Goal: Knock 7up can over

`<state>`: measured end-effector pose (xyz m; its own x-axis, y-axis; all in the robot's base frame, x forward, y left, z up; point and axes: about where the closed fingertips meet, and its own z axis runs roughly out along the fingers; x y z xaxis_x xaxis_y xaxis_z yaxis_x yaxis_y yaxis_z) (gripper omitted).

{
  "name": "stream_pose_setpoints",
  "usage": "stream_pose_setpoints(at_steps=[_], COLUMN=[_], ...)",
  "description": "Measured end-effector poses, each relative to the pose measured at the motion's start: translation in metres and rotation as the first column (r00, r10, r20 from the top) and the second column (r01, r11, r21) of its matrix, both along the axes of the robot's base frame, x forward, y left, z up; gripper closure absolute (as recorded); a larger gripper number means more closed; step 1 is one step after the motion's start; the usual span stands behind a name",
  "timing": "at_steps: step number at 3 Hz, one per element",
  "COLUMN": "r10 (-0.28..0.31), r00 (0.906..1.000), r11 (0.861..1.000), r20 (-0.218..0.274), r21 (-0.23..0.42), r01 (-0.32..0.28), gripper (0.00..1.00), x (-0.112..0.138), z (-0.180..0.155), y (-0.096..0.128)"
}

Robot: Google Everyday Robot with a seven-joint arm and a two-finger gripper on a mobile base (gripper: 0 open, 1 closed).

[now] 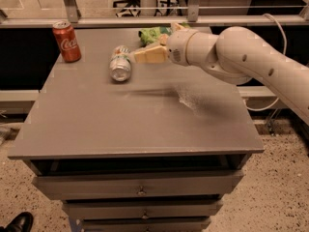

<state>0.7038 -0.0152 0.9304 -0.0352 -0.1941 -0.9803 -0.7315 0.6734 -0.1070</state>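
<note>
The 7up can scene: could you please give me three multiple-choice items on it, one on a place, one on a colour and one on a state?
1. Where is the end effector?
A. In front of the drawers
B. Above the table, close beside the 7up can
C. Down by the floor

2. What colour is the Coca-Cola can?
A. Red
B. Blue
C. Yellow

3. How does the 7up can lie or stand?
A. Upright
B. On its side
C. Lifted off the table

Answers:
1 B: it hangs next to the can, near the green snack bag.
2 A: its body is red with white lettering.
3 B: its silver end faces the camera and its body rests along the table.
</note>
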Motion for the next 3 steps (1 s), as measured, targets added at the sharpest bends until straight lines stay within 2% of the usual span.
stream_pose_setpoints(at_steps=[1, 2, 3], r10=[0.126, 0.219, 0.219], r00=[0.9910, 0.9752, 0.9751], r11=[0.992, 0.976, 0.975], r20=[0.047, 0.032, 0.032], r21=[0.024, 0.012, 0.012], r01=[-0.127, -0.220, -0.220], gripper=[0.00, 0.00, 0.00], x=[-0.017, -0.037, -0.037], z=[0.015, 0.012, 0.012], y=[-0.013, -0.002, -0.002])
